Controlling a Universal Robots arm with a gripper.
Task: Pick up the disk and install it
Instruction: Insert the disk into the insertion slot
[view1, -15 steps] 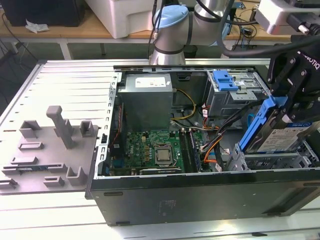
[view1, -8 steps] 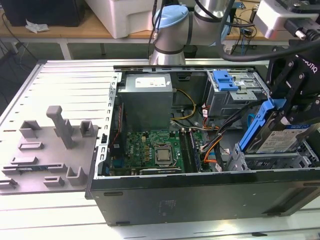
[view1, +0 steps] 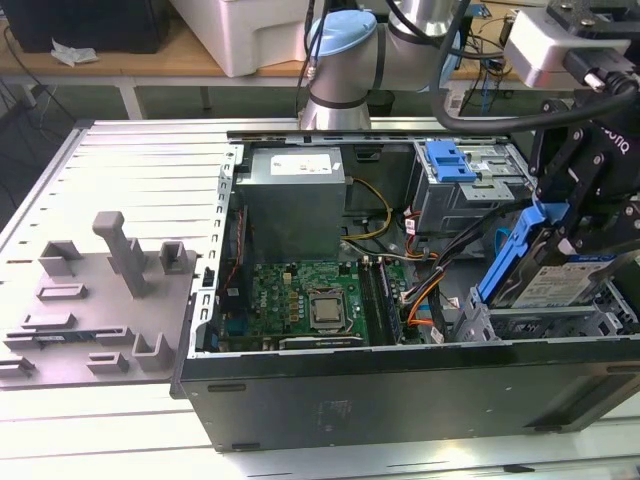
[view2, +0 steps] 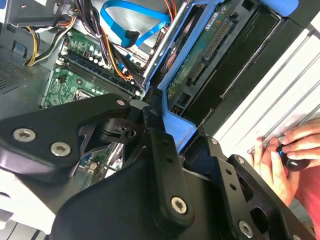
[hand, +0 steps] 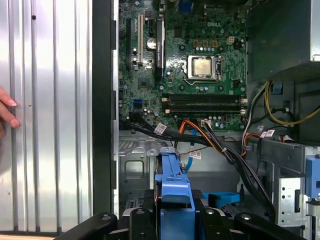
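Silver-grey arm (view1: 425, 22) with pale blue joint cap (view1: 345, 35), thick black cables (view1: 490, 122), white wrist box (view1: 545, 45), matte black gripper (view2: 180, 134) dotted with silver screws (view2: 178, 204)

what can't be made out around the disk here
- Bay under the disk: exterior view, partly hidden by the disk.
- The hand and its grip on the disk: first wrist view, cut off by the picture's edge.
- Dark object under a person's fingers: second wrist view, mostly covered.

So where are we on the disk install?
Pickup looks done: the hand is shut on the disk. In hand: it hangs tilted over the drive bay of the open case. Left: not yet seated.
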